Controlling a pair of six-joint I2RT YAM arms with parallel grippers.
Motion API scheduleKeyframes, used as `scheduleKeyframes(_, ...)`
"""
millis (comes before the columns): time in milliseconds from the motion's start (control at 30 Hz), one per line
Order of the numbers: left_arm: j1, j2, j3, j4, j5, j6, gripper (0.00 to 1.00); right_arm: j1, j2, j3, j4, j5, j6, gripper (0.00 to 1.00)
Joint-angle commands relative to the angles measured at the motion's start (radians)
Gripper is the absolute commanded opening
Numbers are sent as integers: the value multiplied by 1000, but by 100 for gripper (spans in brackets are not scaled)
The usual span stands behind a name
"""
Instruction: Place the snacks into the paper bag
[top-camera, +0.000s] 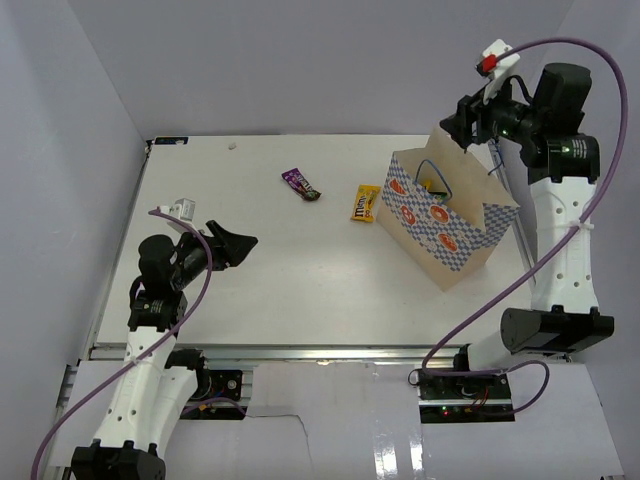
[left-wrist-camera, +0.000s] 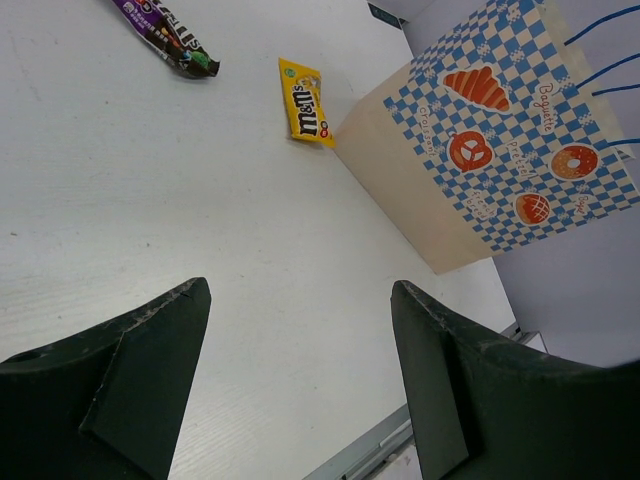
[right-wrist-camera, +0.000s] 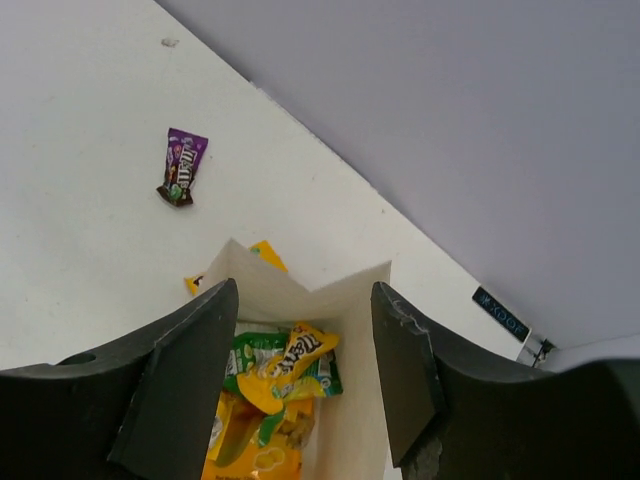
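Note:
The paper bag (top-camera: 447, 228) stands open at the right of the table, its checkered front (left-wrist-camera: 520, 130) facing the left arm. My right gripper (right-wrist-camera: 305, 290) hangs open just above the bag's mouth (top-camera: 462, 125), with nothing between its fingers. Down inside the bag (right-wrist-camera: 355, 330) lie a green packet (right-wrist-camera: 248, 352), a yellow M&M's pack (right-wrist-camera: 303, 352) on top of it, and an orange-yellow pouch (right-wrist-camera: 255, 450). On the table, a purple packet (top-camera: 301, 184) and a yellow M&M's pack (top-camera: 364, 203) lie left of the bag. My left gripper (left-wrist-camera: 300, 287) is open and empty (top-camera: 238, 245), far left of them.
Grey walls close the table on the left, back and right. A metal rail (top-camera: 300, 350) runs along the near edge. The bag's blue cord handles (left-wrist-camera: 600, 70) stick up above its rim.

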Motion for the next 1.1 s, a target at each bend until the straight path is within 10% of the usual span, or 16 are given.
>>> scheduleKeyframes(0,2,2,10,-1,-3,8,84,116,81,186,-92,22,-21,62)
scheduleKeyframes(333,2,-45,-3,-53,-38,-13,84,631,295,163,-103,319,-108,64)
scheduleKeyframes(800,2,-168,-26,-179,-98,-22,84,697,683,51,72,943,342,98)
scheduleKeyframes(1067,2,-182,-23,-205,-98,-33,85,680,799,65,100,1040,394,90)
